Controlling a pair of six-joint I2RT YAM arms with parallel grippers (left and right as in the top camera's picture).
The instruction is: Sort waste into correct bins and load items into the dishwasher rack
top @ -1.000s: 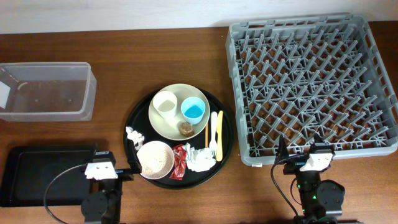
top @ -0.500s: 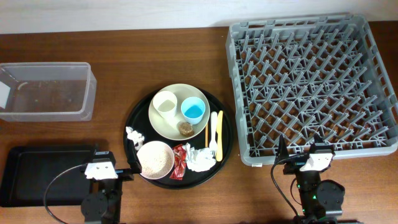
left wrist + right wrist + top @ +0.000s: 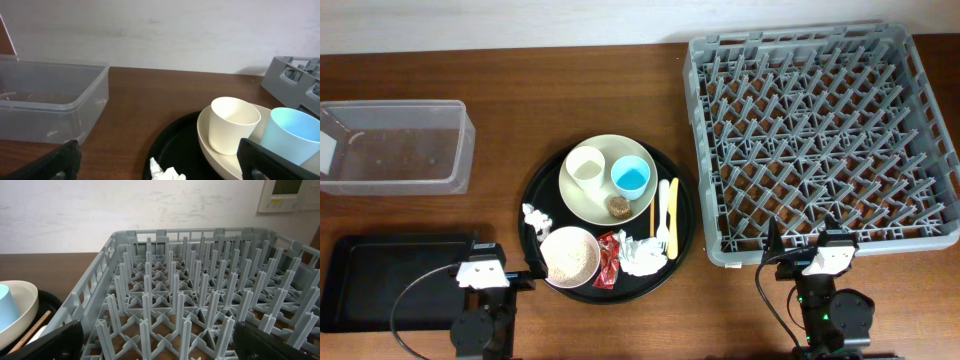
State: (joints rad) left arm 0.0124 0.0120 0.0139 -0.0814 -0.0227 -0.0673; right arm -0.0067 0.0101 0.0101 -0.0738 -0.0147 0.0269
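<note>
The dishwasher rack (image 3: 820,140) is set at the right of the tabletop (image 3: 520,80), pegs upright, its near wall just ahead of the right tool (image 3: 160,340), whose fingers are spread wide. The clear tub (image 3: 460,150) is placed far left, long axis running left to right. The shallow black tray (image 3: 390,280) is laid nearer, beside the left tool (image 3: 160,157) — likewise spread wide.

On a round black tray (image 3: 542,185) in the middle, the cream plate (image 3: 582,200) bears the white cup (image 3: 586,166), the blue cup (image 3: 632,177) and the brown lump (image 3: 618,207). The pink bowl (image 3: 544,250) is seen just right of the left tool. The fork (image 3: 663,205), yellow knife (image 3: 672,218) and wooden stick (image 3: 652,215) are laid side by side — long axes pointing away from the arms. A crumpled napkin (image 3: 642,255) and the red wrapper (image 3: 609,258) are found right of the bowl.
</note>
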